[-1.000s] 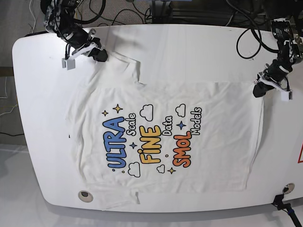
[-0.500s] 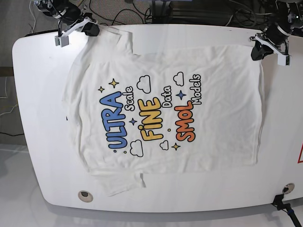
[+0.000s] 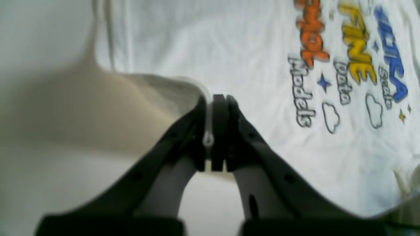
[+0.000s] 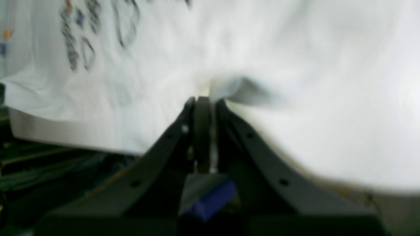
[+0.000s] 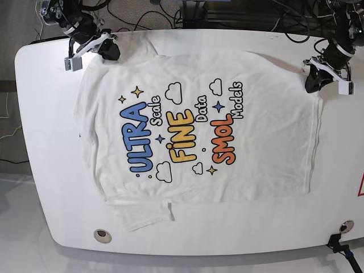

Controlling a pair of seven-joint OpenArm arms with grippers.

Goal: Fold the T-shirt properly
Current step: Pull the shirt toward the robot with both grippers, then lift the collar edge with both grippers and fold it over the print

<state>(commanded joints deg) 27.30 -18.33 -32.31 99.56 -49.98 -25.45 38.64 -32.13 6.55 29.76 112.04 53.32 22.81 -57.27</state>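
Note:
The white T-shirt (image 5: 193, 131) lies print side up across the white table (image 5: 51, 142), with blue "ULTRA", yellow "FINE" and orange "SMOL" letters. My left gripper (image 5: 313, 84) is shut on the shirt's far right corner; in the left wrist view (image 3: 213, 108) the jaws pinch a hem of cloth (image 3: 183, 85). My right gripper (image 5: 111, 52) is shut on the far left shoulder corner; in the right wrist view (image 4: 203, 101) the jaws clamp a raised fold (image 4: 236, 88). The far edge is slack between both grippers.
Cables (image 5: 153, 14) and dark equipment lie beyond the table's far edge. A round grommet (image 5: 102, 234) sits at the near left of the table. A small black clamp (image 5: 341, 242) is at the near right corner.
Both grippers moved slightly toward the near side while holding the corners. The shirt shifted slightly toward the far side and its far part lies slack and bowed.

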